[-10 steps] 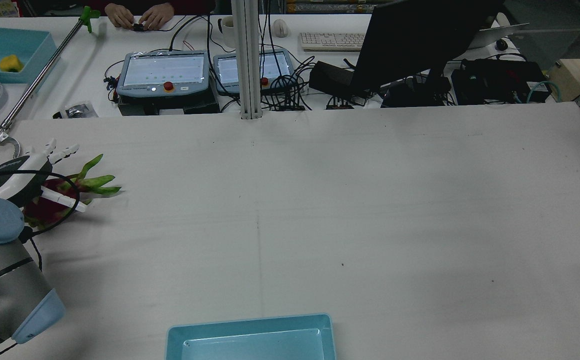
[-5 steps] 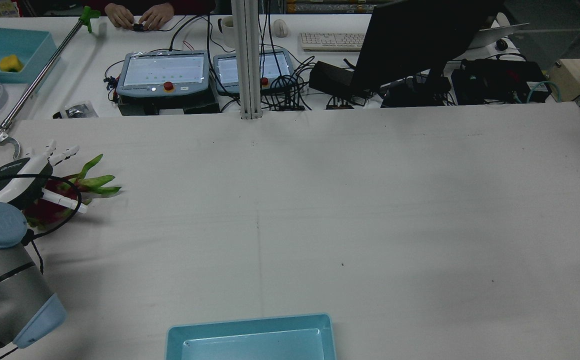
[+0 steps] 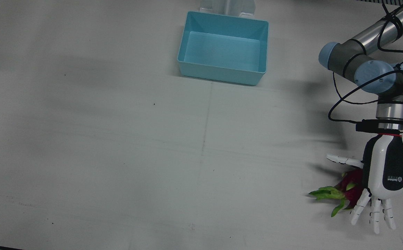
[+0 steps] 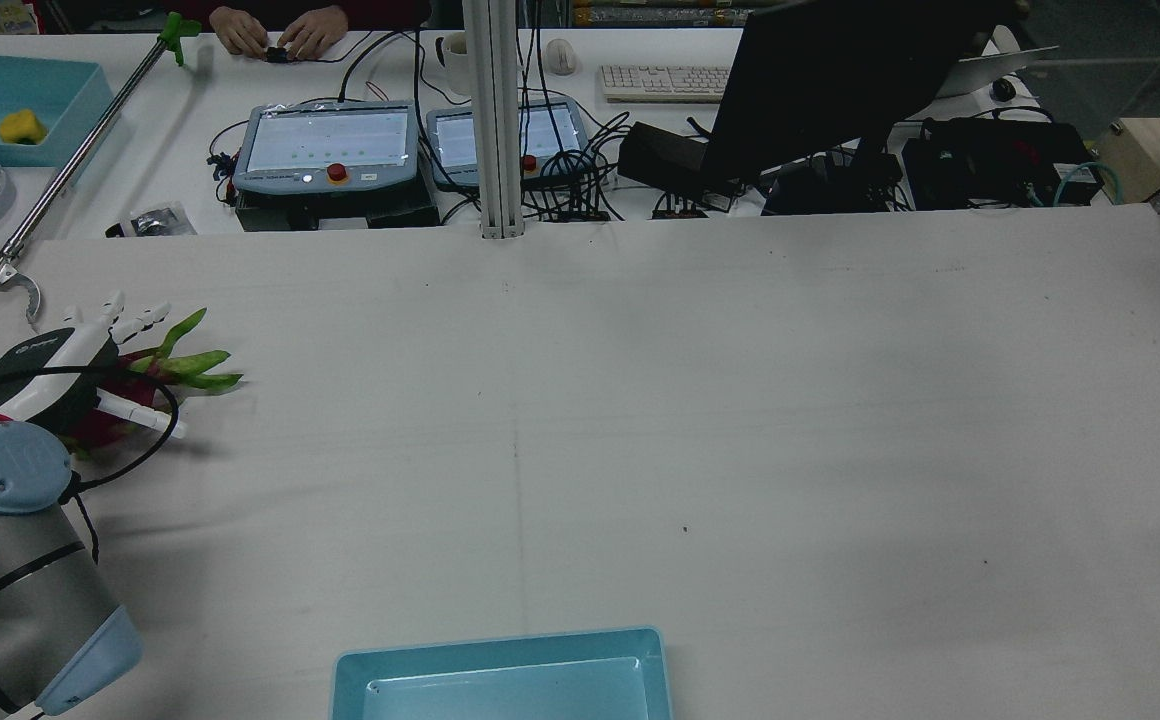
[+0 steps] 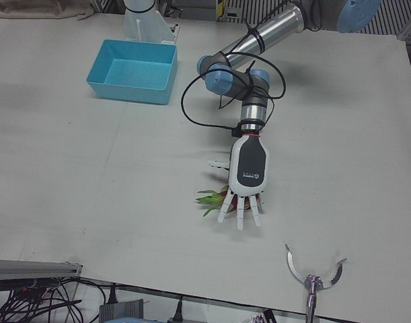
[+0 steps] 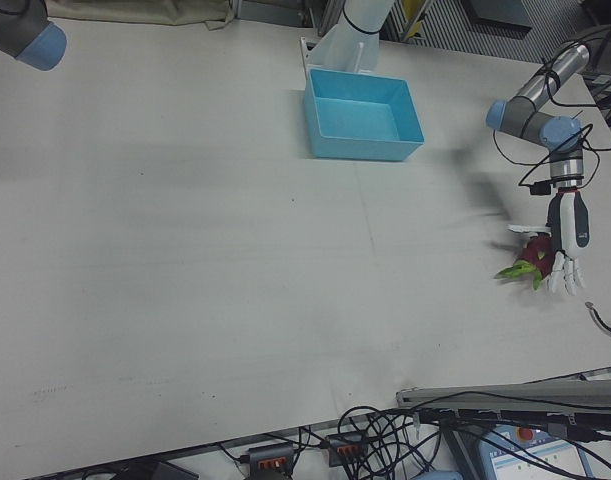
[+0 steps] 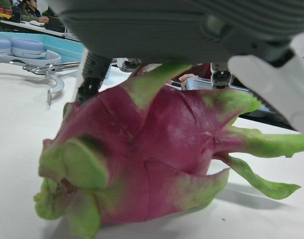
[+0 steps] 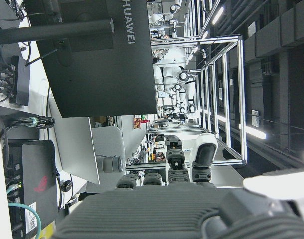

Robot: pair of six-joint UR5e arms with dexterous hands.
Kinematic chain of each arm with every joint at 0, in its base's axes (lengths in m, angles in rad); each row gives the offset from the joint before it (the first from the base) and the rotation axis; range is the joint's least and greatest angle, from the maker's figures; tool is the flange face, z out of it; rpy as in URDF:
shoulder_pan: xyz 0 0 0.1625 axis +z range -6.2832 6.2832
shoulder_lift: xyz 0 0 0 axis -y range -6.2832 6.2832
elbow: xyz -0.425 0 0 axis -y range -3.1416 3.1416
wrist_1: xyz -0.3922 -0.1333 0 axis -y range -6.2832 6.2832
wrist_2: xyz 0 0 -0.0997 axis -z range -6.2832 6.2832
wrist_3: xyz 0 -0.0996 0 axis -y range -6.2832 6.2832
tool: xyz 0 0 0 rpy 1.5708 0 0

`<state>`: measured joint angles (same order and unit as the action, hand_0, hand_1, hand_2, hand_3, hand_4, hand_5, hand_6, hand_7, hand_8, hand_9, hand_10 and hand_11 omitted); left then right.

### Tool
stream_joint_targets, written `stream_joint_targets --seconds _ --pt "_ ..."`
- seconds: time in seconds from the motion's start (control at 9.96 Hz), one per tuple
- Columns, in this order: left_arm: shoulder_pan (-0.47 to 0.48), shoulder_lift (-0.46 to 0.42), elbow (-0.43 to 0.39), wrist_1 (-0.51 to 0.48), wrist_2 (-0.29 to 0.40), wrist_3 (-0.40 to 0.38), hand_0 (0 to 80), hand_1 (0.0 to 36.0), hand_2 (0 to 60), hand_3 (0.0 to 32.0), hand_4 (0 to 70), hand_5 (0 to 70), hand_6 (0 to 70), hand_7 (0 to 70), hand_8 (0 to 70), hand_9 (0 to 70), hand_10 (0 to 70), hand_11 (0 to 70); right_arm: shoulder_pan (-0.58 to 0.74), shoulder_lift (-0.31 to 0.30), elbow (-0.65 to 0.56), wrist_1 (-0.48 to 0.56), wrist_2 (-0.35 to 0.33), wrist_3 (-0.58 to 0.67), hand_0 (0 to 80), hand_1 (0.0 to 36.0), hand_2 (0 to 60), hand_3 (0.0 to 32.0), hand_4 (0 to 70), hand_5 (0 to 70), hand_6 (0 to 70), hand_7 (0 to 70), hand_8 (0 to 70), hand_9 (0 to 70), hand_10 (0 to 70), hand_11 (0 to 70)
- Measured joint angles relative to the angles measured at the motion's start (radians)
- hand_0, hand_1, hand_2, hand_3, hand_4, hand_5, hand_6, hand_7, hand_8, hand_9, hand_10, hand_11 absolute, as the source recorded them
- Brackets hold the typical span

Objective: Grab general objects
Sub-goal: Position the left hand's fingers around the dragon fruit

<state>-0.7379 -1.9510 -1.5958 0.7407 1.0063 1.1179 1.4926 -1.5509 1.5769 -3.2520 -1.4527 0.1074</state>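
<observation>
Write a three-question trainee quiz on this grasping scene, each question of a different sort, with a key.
1. True or false: the left hand is spread open above the dragon fruit.
2. Where does the fruit rest? A) in the blue bin B) on the table C) lifted in the air
3. Fill in: in the front view the fruit's green leaves point toward that view's ____.

Key: 1 true; 2 B; 3 left.

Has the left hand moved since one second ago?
Yes. In the rear view the left hand shifted slightly rightward and nearer, further over the dragon fruit, which stayed put.
</observation>
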Motion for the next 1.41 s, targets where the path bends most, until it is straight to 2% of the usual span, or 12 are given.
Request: stream_joint_targets --seconds 0.3,0.9,1.1,1.3,1.41 --pt "0.007 0.001 0.007 0.000 -0.018 0.000 47.7 9.3 0.0 32.0 0.0 0.0 0.0 0.0 0.0 0.0 0.0 0.0 0.000 0.000 0.000 0.000 0.000 0.000 0.0 0.0 0.0 0.0 0.0 0.0 0.0 0.0 0.0 0.0 0.0 0.0" --pt "0.047 0.004 0.030 0.005 -0.097 0.000 47.0 9.2 0.0 32.0 0.0 0.0 0.0 0.0 0.0 0.0 0.0 0.0 0.000 0.000 0.001 0.000 0.000 0.000 0.0 0.0 0.0 0.0 0.0 0.0 0.0 0.0 0.0 0.0 0.0 0.0" --pt "0.049 0.003 0.031 0.012 -0.111 0.001 46.3 9.2 0.0 32.0 0.0 8.4 0.0 3.0 0.0 0.0 6.6 10.8 0.000 0.000 0.001 0.000 0.000 0.000 0.0 0.0 0.0 0.0 0.0 0.0 0.0 0.0 0.0 0.0 0.0 0.0" --pt "0.052 0.003 0.031 0.024 -0.134 0.002 46.4 9.2 0.0 32.0 0.0 14.3 0.0 9.2 1.1 0.4 11.3 17.6 0.000 -0.001 0.001 0.000 0.000 0.000 0.0 0.0 0.0 0.0 0.0 0.0 0.0 0.0 0.0 0.0 0.0 0.0" --pt "0.055 0.003 0.030 0.031 -0.145 0.002 46.0 8.6 0.0 32.0 0.0 14.8 0.0 7.4 2.1 0.0 13.3 20.4 0.000 -0.001 0.002 0.000 0.000 0.000 0.0 0.0 0.0 0.0 0.0 0.0 0.0 0.0 0.0 0.0 0.0 0.0"
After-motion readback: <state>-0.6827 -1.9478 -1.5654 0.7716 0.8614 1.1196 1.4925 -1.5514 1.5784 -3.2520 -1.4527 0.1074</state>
